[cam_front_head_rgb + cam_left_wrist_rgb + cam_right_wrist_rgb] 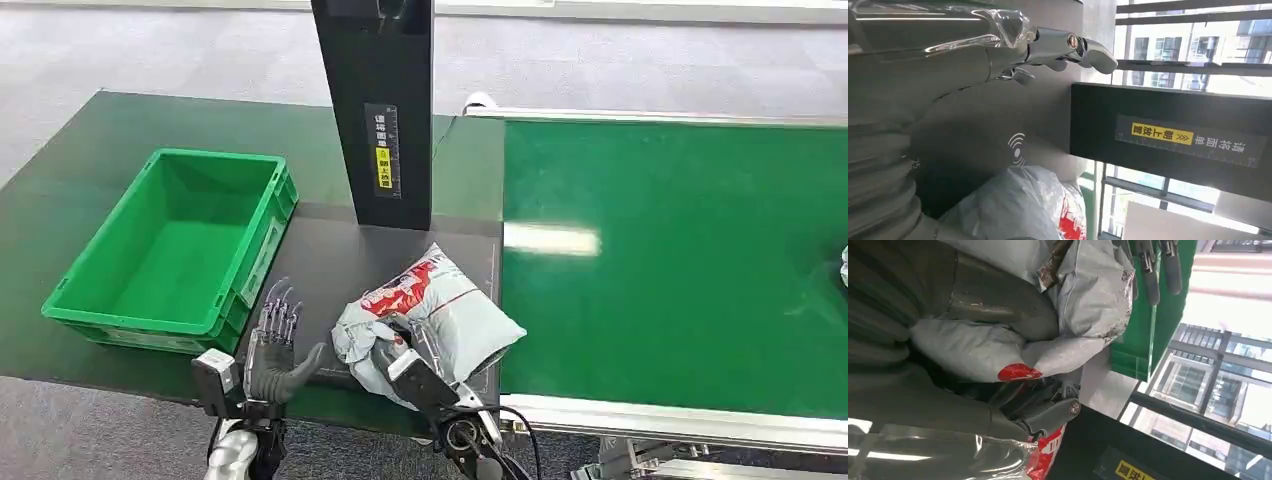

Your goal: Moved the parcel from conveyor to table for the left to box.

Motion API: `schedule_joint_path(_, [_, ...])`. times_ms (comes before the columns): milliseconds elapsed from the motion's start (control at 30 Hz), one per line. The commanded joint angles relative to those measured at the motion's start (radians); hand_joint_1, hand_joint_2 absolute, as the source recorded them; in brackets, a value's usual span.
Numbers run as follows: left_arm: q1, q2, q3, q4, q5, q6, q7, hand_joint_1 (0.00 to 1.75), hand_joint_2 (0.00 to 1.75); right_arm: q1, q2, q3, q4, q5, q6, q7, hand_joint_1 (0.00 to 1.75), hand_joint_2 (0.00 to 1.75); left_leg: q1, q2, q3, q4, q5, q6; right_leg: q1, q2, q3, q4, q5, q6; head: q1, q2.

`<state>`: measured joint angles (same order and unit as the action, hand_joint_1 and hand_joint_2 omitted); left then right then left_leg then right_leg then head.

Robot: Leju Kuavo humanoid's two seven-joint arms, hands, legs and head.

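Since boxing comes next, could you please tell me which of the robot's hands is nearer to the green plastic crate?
Left. The left hand hovers open just off the green plastic crate, near its front corner; the right hand grips the grey-and-red parcel farther away.

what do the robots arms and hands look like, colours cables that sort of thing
The left hand has slim grey fingers with pale, purplish tips, a thick grey thumb and a light grey block at the wrist above a silver arm. The right hand is dark grey, also with a pale block at the wrist, and black cables loop beside its silver arm. Up close, a grey ribbed cover and shiny metal fingers show.
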<state>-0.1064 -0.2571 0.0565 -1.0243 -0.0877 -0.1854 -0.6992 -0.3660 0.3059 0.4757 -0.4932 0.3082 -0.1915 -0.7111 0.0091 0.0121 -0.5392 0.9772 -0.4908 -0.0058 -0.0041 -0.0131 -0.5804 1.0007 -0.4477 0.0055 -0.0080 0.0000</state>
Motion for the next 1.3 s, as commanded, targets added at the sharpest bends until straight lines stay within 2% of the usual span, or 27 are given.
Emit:
schedule_joint_path(33, [-0.017, 0.027, -0.028, 0.062, 0.004, 0.005, 0.001, 0.0, 1.75, -0.027, 0.018, -0.037, 0.097, 0.008, -0.052, 0.013, 0.0, 1.75, 0.0, -0.001, 0.0, -0.001, 0.001, 0.0, 0.0, 0.001, 0.0, 0.0, 0.001, 0.0, 0.0, 0.0])
schedule_joint_path(67, [-0.017, 0.027, -0.029, 0.062, 0.004, 0.004, 0.001, 0.0, 1.75, -0.027, 0.018, -0.036, 0.089, 0.01, -0.059, 0.013, 0.0, 1.75, 0.0, 0.0, -0.002, -0.001, 0.002, 0.0, 0.0, 0.001, -0.001, -0.001, 0.002, 0.0, 0.0, 0.0])
schedule_joint_path(100, [-0.014, 0.029, -0.03, 0.06, 0.006, 0.006, 0.001, 0.0, 1.75, -0.017, 0.011, -0.032, 0.041, 0.009, -0.068, 0.013, 0.0, 0.0, 0.0, 0.0, -0.001, -0.001, 0.001, 0.0, 0.0, 0.001, -0.001, -0.001, 0.001, 0.0, 0.0, 0.0])
schedule_joint_path(267, [-0.013, 0.029, -0.03, 0.059, 0.006, 0.006, 0.001, 0.0, 1.75, -0.014, 0.008, -0.031, 0.018, 0.007, -0.072, 0.013, 0.0, 0.0, 0.0, 0.0, 0.0, -0.002, 0.002, 0.001, 0.0, 0.001, -0.001, -0.001, 0.002, 0.0, 0.0, 0.0])
schedule_joint_path(400, [-0.008, 0.033, -0.03, 0.05, 0.012, 0.006, 0.001, 0.0, 1.75, 0.012, -0.028, -0.021, -0.13, -0.025, -0.063, 0.013, 0.0, 0.0, 0.0, 0.0, 0.0, -0.001, 0.001, 0.001, -0.001, 0.001, -0.001, 0.0, 0.001, 0.0, 0.0, 0.0])
schedule_joint_path(533, [-0.003, 0.036, -0.03, 0.042, 0.016, 0.003, 0.001, 0.0, 1.75, 0.031, -0.077, -0.072, -0.253, -0.101, 0.026, 0.013, 0.0, 0.0, 0.0, -0.001, -0.002, 0.0, 0.002, 0.001, -0.001, 0.0, -0.003, -0.001, 0.001, 0.0, 0.0, 0.0])
schedule_joint_path(733, [0.001, 0.043, -0.026, 0.036, 0.019, -0.005, 0.001, 0.0, 1.75, 0.139, -0.158, -0.182, -0.545, -0.241, 0.185, 0.013, 0.0, 0.0, -0.001, -0.003, -0.003, -0.001, 0.001, 0.001, -0.001, -0.002, -0.004, -0.001, 0.0, 0.001, -0.001, 0.0])
schedule_joint_path(833, [0.003, 0.042, -0.02, 0.034, 0.019, -0.006, 0.001, 0.0, 1.75, 0.149, -0.172, -0.218, -0.598, -0.234, 0.171, 0.013, 0.0, 0.0, -0.001, -0.002, -0.004, -0.001, 0.001, 0.001, -0.001, -0.001, -0.005, -0.001, 0.0, 0.0, 0.0, 0.0])
schedule_joint_path(1000, [-0.007, 0.043, -0.013, 0.043, 0.021, -0.004, 0.001, 0.0, 1.75, 0.13, -0.182, -0.245, -0.599, -0.222, 0.151, 0.017, 0.0, 0.0, -0.001, -0.002, -0.007, 0.0, 0.001, 0.001, -0.001, -0.001, -0.008, -0.001, 0.001, 0.0, 0.0, 0.0])
schedule_joint_path(1100, [-0.021, 0.042, 0.013, 0.056, 0.02, 0.004, 0.001, 0.0, 1.75, 0.092, -0.193, -0.32, -0.535, -0.227, 0.138, 0.014, 0.0, 0.0, -0.001, -0.002, -0.006, -0.001, 0.001, 0.001, -0.001, -0.001, -0.008, -0.001, 0.001, 0.0, 0.0, 0.0])
schedule_joint_path(1300, [0.035, 0.045, 0.031, -0.05, -0.01, 0.014, 0.001, 0.0, 1.75, 0.094, -0.226, -0.465, -0.393, -0.212, 0.106, 0.013, 0.0, 0.0, 0.0, -0.002, -0.005, -0.001, 0.001, 0.001, 0.0, 0.0, -0.006, -0.002, 0.001, 0.001, 0.0, 0.0])
